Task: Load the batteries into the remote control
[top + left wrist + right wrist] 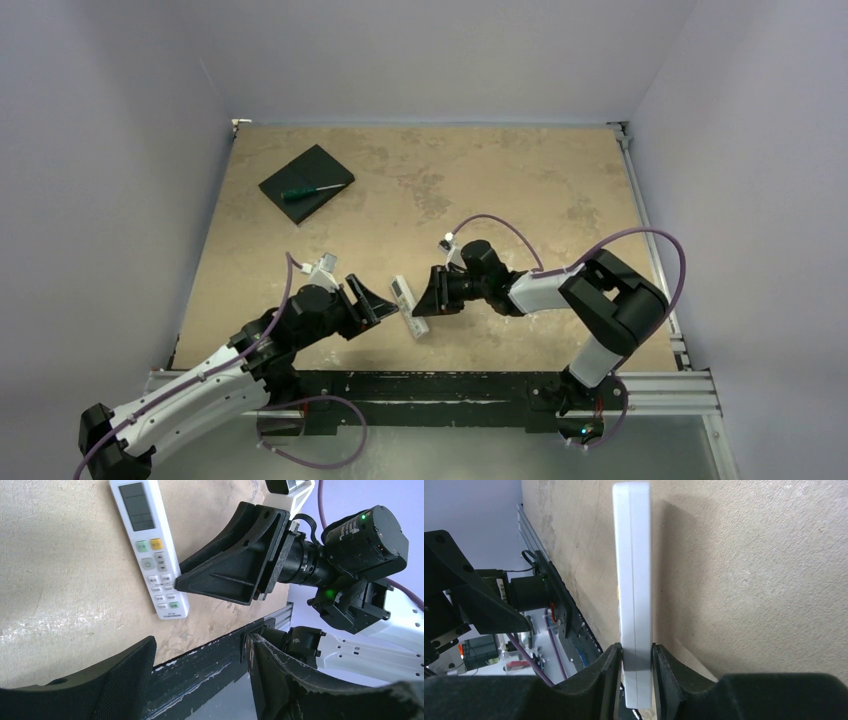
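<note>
The remote control is a slim white bar held just above the table near its front edge. My right gripper is shut on its lower end, one finger on each flat face. In the right wrist view the remote shows edge-on between those jaws. The left wrist view shows its button face with a right fingertip against it. My left gripper stands open and empty, just left of the remote. The batteries are out of view.
A flat black square pad lies at the far left of the table with a green-handled screwdriver on it. The dark metal front rail runs just in front of both grippers.
</note>
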Controlling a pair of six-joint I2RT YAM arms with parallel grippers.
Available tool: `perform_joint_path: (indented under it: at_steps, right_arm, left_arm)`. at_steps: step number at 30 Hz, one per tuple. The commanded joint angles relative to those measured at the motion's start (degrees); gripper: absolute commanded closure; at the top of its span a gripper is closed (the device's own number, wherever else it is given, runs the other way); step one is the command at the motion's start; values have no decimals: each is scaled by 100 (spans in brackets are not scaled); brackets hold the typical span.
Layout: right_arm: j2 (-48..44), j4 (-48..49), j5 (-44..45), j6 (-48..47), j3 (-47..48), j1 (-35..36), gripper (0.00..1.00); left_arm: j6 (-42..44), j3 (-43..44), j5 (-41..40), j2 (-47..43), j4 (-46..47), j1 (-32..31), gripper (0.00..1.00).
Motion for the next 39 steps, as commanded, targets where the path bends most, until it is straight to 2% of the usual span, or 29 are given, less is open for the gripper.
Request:
perform_joint_path:
  at_steps: [1,13,39]
  right_arm:
    - [96,388,-108,23,56,-42,62]
    - [240,310,8,-53,64,-74,59]
    - [-254,-897,704,-615,322,-119,58]
  left_arm:
    - [180,87,10,55,127,21,35]
    - [216,97,0,136,167,21,35]
    - [284,109,85,421,433,16,35]
